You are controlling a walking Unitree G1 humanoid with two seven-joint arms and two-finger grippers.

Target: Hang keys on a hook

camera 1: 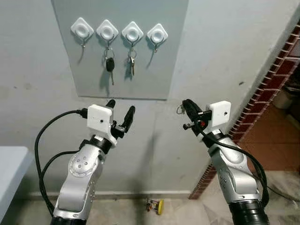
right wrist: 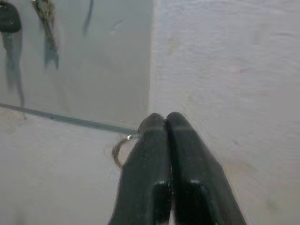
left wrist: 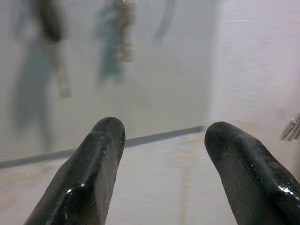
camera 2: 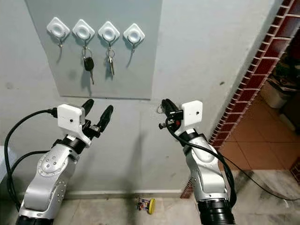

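Observation:
A grey board (camera 1: 122, 79) on the wall carries a row of white hooks. The far-left hook (camera 1: 82, 29) and the far-right hook (camera 1: 157, 34) are bare. A black-headed key (camera 1: 110, 64) hangs from the second hook and a small bunch of keys (camera 1: 132, 63) from the third. My right gripper (camera 1: 185, 106) is raised below and right of the board, shut on a metal key ring (camera 1: 179, 109) that pokes out beside its tips (right wrist: 123, 149). My left gripper (camera 1: 120, 109) is raised under the board, open and holding nothing.
A small yellow and red object (camera 1: 155, 206) lies on the floor by the wall's foot. A brick pillar (camera 1: 262, 93) runs up the right side, with a tiled floor (camera 1: 276, 145) past it. A pale surface edge (camera 1: 11, 168) sits at the lower left.

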